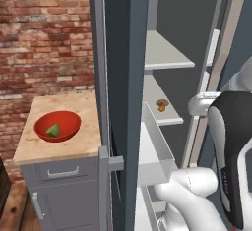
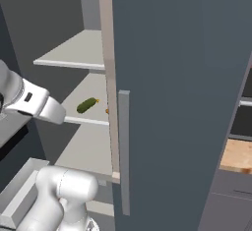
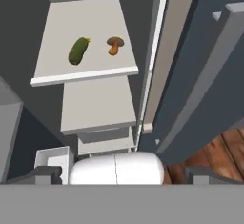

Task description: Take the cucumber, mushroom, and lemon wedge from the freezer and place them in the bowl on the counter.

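The dark green cucumber (image 3: 78,50) and the brown-capped mushroom (image 3: 114,45) lie side by side on a pale shelf (image 3: 90,20) inside the freezer (image 1: 125,77). The same cucumber (image 2: 87,105) and mushroom (image 1: 162,104) appear in the base views. On the counter (image 1: 64,146) left of the freezer stands the red bowl (image 1: 66,119), and the yellow-green lemon wedge (image 1: 53,130) lies inside it. My gripper (image 3: 125,174) is open and holds nothing. It hangs well back from the shelf, facing both pieces.
A closed neighbouring door (image 2: 182,92) with its long grey bar handle (image 2: 123,151) stands close on the right. A white bin (image 1: 155,151) juts out below the shelf. A brick wall (image 1: 44,33) rises behind the counter. Lower shelves (image 3: 97,106) sit under the food.
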